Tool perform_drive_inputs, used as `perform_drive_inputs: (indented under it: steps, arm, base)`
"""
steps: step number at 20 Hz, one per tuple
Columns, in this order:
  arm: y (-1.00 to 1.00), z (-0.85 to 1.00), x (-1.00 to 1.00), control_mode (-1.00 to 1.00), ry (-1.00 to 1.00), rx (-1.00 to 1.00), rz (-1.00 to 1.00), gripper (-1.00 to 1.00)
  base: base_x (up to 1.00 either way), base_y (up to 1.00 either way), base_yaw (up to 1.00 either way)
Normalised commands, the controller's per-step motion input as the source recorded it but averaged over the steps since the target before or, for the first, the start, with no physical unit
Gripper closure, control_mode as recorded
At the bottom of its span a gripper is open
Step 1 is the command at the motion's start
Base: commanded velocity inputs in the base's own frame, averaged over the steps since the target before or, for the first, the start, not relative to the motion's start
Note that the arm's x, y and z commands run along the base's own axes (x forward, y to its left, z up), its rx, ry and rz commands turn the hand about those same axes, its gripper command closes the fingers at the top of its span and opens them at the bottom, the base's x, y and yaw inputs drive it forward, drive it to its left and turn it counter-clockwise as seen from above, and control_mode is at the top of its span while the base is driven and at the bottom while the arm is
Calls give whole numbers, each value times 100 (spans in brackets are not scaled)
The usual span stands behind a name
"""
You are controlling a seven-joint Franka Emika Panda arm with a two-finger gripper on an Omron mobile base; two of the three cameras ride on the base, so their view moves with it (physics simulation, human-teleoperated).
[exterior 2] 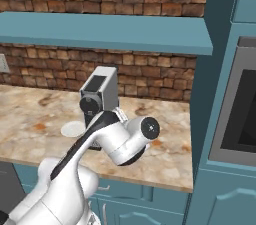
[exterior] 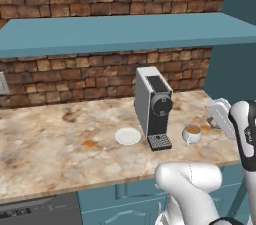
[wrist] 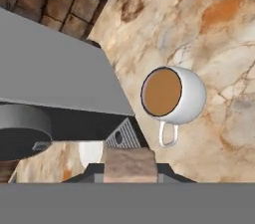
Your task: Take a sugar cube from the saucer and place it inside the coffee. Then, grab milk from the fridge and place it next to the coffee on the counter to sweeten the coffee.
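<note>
The pincer (wrist: pixel 130 172) holds the sugar cube (wrist: pixel 130 165) clamped above the table (wrist: pixel 219 68), short of the coffee (wrist: pixel 172 94), ready to drop it in.

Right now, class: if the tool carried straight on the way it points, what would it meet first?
Probably the coffee machine beside the coffee. The tool, shut on the sugar cube, points past the cup, at the coffee machine, though depth is unclear.
</note>
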Motion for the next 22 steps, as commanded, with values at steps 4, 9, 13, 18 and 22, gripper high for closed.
perform_drive_inputs:
  steps: [4,9,13,18,22]
  arm:
    - [1,-32,33,-100,7,3,0,100]
    - [1,-25,29,-100,5,0,0,100]
    - [0,-22,29,-100,4,0,0,100]
    - [0,-30,33,-100,2,0,0,100]
    - [0,-33,27,-100,0,1,0,100]
  base:
    - [0,0,0]
    - [0,0,0]
    - [0,0,0]
    - [0,0,0]
    - [0,0,0]
